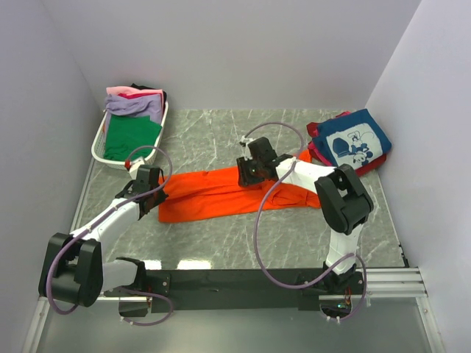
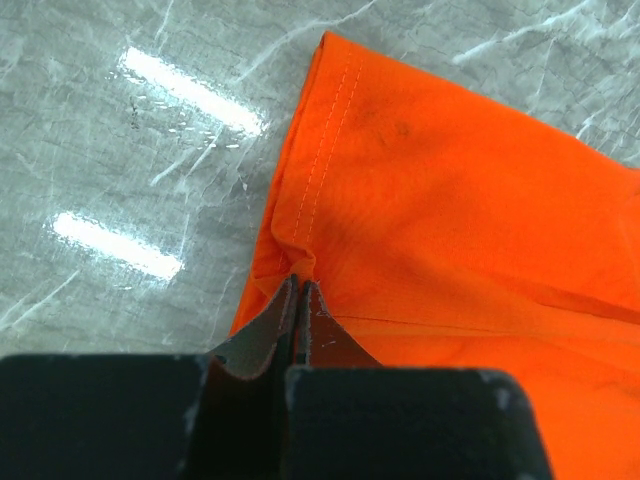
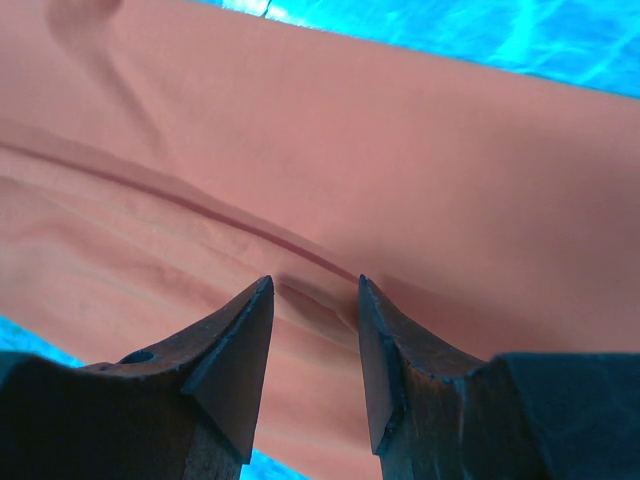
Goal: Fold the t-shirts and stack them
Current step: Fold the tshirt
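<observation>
A bright orange t-shirt lies as a long, narrow folded strip across the middle of the table. My left gripper is shut on its left end, and the left wrist view shows the jaws pinched together on the cloth beside a stitched hem. My right gripper stands open on the strip's long crease near the middle. In the right wrist view its tips press down on the cloth with a small ridge of fabric between them.
A white slatted basket at the back left holds green, lavender and pink shirts. A folded navy blue shirt with white cartoon print lies on a red one at the back right. Walls close in left and right.
</observation>
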